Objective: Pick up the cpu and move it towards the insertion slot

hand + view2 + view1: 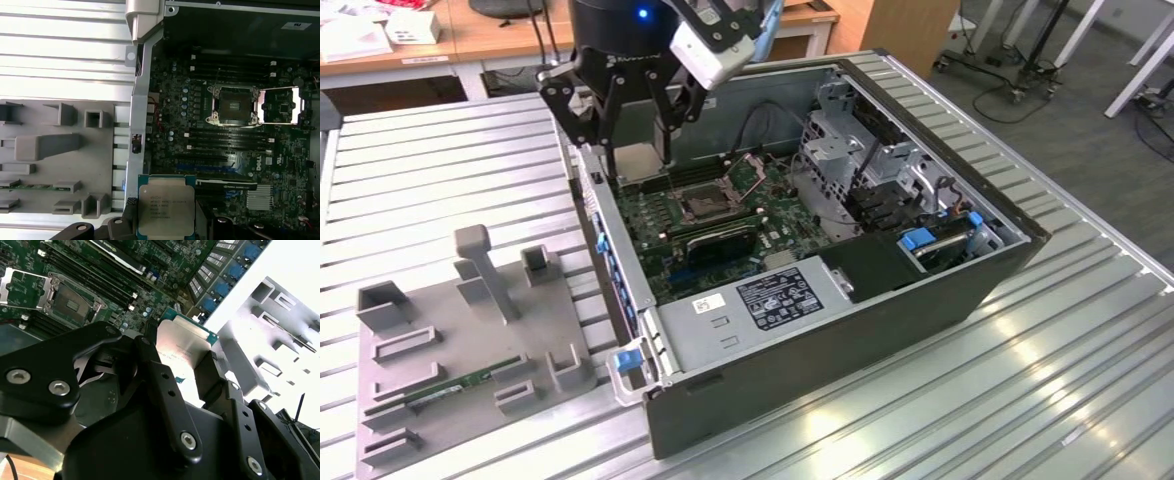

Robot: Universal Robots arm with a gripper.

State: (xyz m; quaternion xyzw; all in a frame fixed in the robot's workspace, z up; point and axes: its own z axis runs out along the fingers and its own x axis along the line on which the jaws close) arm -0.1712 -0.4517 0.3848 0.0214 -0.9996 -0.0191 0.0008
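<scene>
My gripper [635, 165] is shut on the cpu [638, 158], a thin square chip with a silver-grey top. It hangs over the open computer case, just inside the wall on the exterior view's left. In both wrist views the cpu [166, 210] [182, 342] sits between two black fingers [161, 377], pinched at opposite edges, with the gripper [166, 220] closed around it. The insertion slot [707, 203] [234, 104] [70, 300] is a dark square socket on the green motherboard. Its silver bracket [282, 105] is flipped open. The cpu is apart from the socket, still above the board's edge.
A grey fixture plate [467, 330] lies on the slatted metal table at the exterior view's left, with a green memory stick [454, 385] in it. Inside the case are the power supply [761, 300], the drive cage [854, 160] and long black memory slots [225, 137].
</scene>
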